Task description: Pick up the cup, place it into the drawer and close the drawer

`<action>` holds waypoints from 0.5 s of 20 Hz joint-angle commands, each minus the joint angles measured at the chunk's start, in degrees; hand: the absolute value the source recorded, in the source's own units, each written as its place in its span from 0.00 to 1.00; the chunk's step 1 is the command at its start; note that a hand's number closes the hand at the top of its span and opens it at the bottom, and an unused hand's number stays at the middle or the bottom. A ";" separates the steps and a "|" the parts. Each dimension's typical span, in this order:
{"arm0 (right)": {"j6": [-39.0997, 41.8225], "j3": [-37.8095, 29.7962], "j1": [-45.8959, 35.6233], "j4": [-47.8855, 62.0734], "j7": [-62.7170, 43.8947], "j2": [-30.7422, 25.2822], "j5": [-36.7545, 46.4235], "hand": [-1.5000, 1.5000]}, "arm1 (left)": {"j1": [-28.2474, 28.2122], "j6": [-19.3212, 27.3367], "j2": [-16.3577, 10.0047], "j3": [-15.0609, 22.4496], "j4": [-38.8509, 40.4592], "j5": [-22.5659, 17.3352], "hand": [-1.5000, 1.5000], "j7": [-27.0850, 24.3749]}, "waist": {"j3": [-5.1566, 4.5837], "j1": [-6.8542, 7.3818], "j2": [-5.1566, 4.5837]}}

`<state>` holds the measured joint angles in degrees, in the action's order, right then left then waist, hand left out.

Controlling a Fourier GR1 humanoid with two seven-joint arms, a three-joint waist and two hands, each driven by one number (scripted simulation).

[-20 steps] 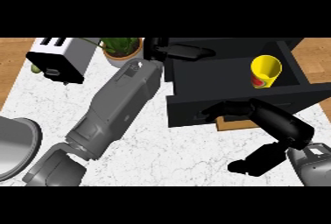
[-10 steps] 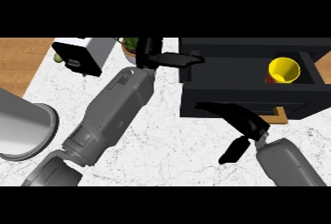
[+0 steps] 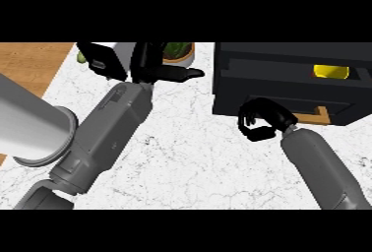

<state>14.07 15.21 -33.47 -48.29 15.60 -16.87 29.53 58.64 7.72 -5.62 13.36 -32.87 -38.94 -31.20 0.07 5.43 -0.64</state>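
The yellow cup lies inside the black drawer at the upper right; only a narrow slot of the drawer's inside shows, with the cup in it. My right hand is against the drawer's front panel, just left of its wooden handle. Its fingers are curled and hold nothing. My left hand is at the top centre, left of the drawer and apart from it, fingers straight and thumb pointing right.
A toaster and a potted plant stand at the back behind my left hand. A large grey cylinder fills the left edge. The marble counter ends at a wooden strip on the left.
My right hand has risen to the drawer's front panel with its fingers curled. The drawer's opening has narrowed, so less of the cup shows. The view has shifted right.
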 commanded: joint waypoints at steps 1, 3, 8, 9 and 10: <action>-2.69 -5.04 -7.16 10.63 4.49 -0.33 -1.10 1.00 | -2.42 -2.65 -3.40 -0.33 -3.17 -0.69 0.00 2.03 | 0.20 2.16 -0.56; -3.40 -8.33 -9.49 12.97 7.26 -2.82 -2.75 1.00 | -5.14 -1.96 -2.29 0.49 -3.88 -0.26 0.00 1.30 | 0.24 2.45 -0.70; -5.66 -12.52 -17.06 18.97 7.46 -4.99 -3.78 1.00 | -7.59 -5.05 -5.47 0.55 -6.49 -0.44 0.00 2.04 | 0.23 3.81 -1.11; -5.52 -13.95 -18.70 19.45 4.77 -5.47 -4.79 1.00 | -8.15 -4.73 -3.82 1.23 -6.73 -0.10 0.00 1.11 | 0.23 4.81 -1.43; -6.24 -14.36 -18.20 19.68 5.89 -5.52 -5.12 1.00 | -8.00 -4.83 -5.22 0.53 -6.92 -0.42 0.00 1.56 | 0.25 4.55 -1.47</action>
<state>11.93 5.77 -43.77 -33.31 23.29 -18.91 25.21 52.03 3.99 -9.38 13.95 -38.38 -39.22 -30.02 0.56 8.33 -1.45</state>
